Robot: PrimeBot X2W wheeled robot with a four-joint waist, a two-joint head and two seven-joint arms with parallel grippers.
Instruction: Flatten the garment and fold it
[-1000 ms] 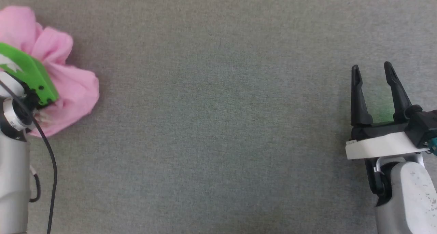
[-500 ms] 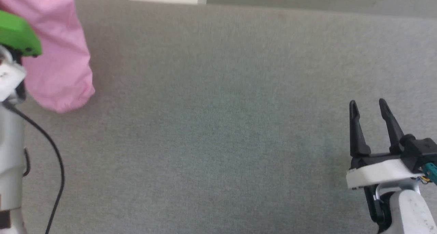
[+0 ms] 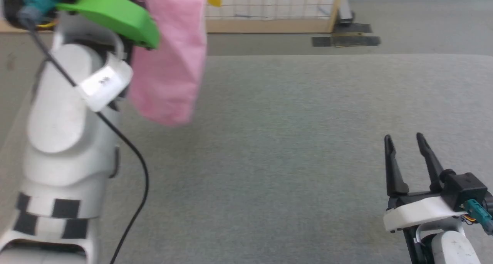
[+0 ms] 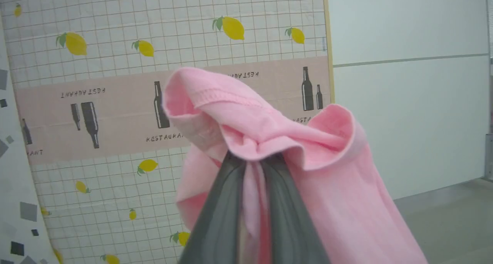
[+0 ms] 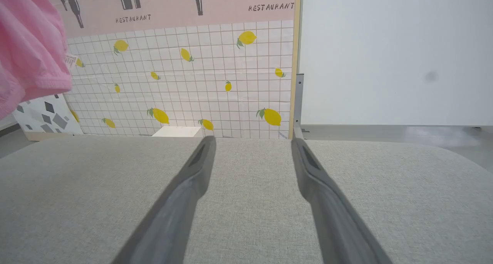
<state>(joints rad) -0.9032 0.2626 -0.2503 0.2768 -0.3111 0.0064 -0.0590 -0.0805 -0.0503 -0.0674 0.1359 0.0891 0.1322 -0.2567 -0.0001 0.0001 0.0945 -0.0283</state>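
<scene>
Pink garment [image 3: 169, 63], bunched, aloft at ten o'clock, clamped in left gripper [image 4: 254, 160]; right gripper [image 3: 403, 138], four o'clock, fingers apart, empty. Likely step: lift-out; next needs spreading flat.

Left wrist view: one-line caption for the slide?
Left gripper shut on a bunched fold of the pink garment, which hangs in front of a lemon-print panel.
</scene>
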